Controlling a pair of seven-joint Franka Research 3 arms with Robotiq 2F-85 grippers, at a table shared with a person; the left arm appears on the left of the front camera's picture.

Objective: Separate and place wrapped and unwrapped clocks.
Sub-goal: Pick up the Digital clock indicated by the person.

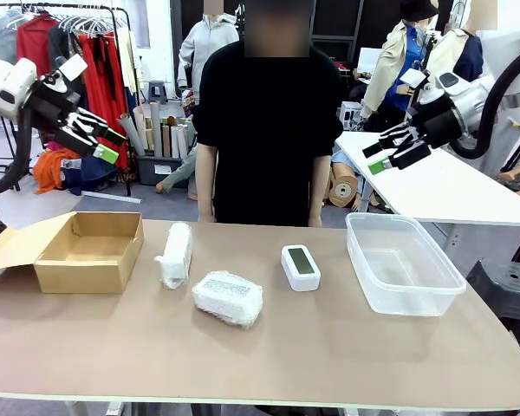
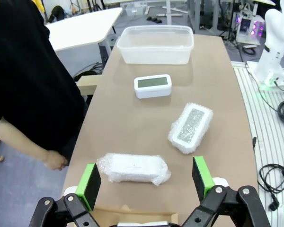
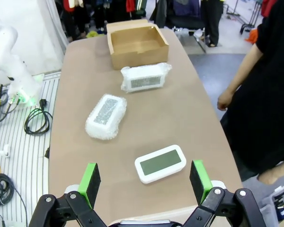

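The left gripper [image 1: 110, 145] and right gripper [image 1: 373, 158] hang above the table [image 1: 329, 355], jaws spread wide and empty. Two wrapped clocks [image 1: 175, 254] [image 1: 228, 298] lie left of the bare clock [image 1: 301, 266], between the box [image 1: 78, 277] and the tub [image 1: 416, 296].

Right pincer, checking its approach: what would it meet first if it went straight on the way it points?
Probably the bare digital clock, lying between the pads of the open right pincer; depth is unclear.

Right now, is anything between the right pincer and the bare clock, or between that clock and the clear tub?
Nothing visible. The right pincer hangs open in free air; only bare tabletop lies between the bare clock and the clear tub.
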